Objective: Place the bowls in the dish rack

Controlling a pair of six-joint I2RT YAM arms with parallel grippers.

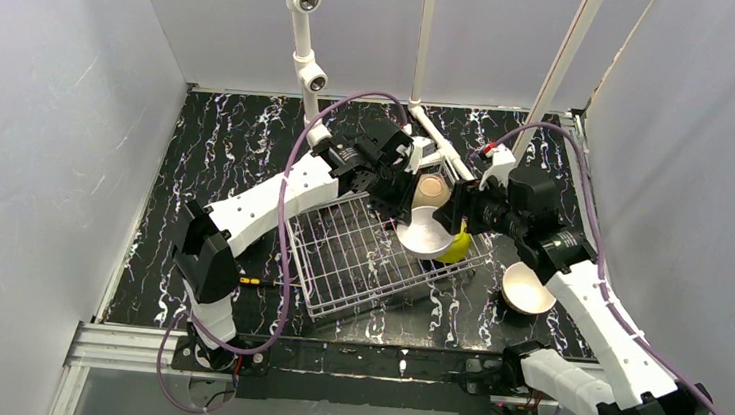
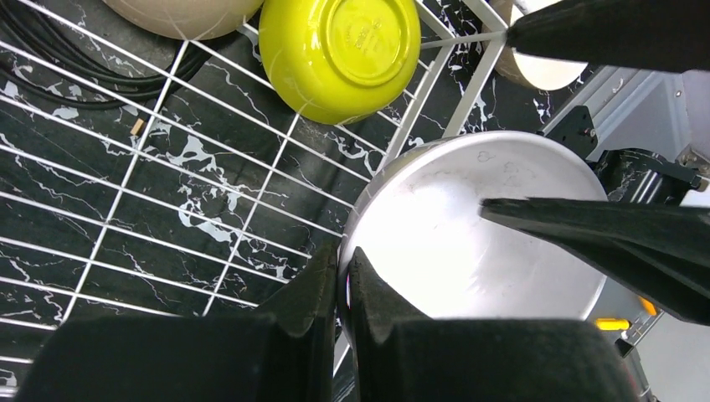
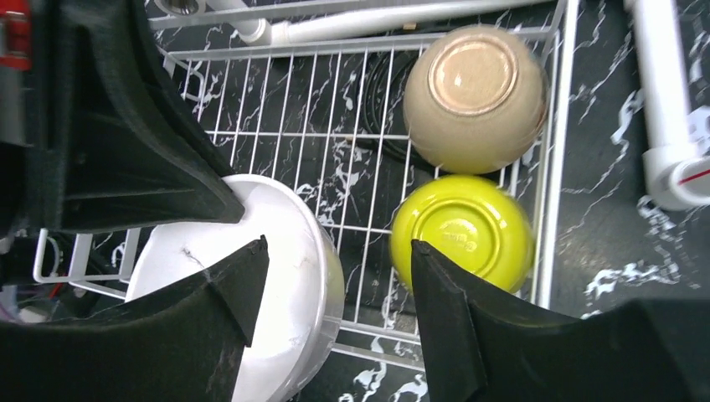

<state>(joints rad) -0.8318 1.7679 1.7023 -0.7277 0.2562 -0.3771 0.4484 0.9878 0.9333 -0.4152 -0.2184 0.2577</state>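
Rim of the white bowl (image 2: 469, 251) sits pinched in the left gripper (image 2: 343, 272) over the dish rack (image 1: 359, 257); right gripper (image 3: 336, 244) spread beside it, yellow-green bowl (image 3: 462, 230) just past its fingertips.

From above, the white bowl hides part of the yellow-green round bowl (image 1: 459, 249) at the right end of the silver wire dish rack (image 1: 349, 258). The left wrist view's top edge crops the tan round bowl (image 2: 180, 8) in that rack.

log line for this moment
left fingers: shut on white bowl rim | right fingers: open over rack | in rack: tan bowl, yellow bowl
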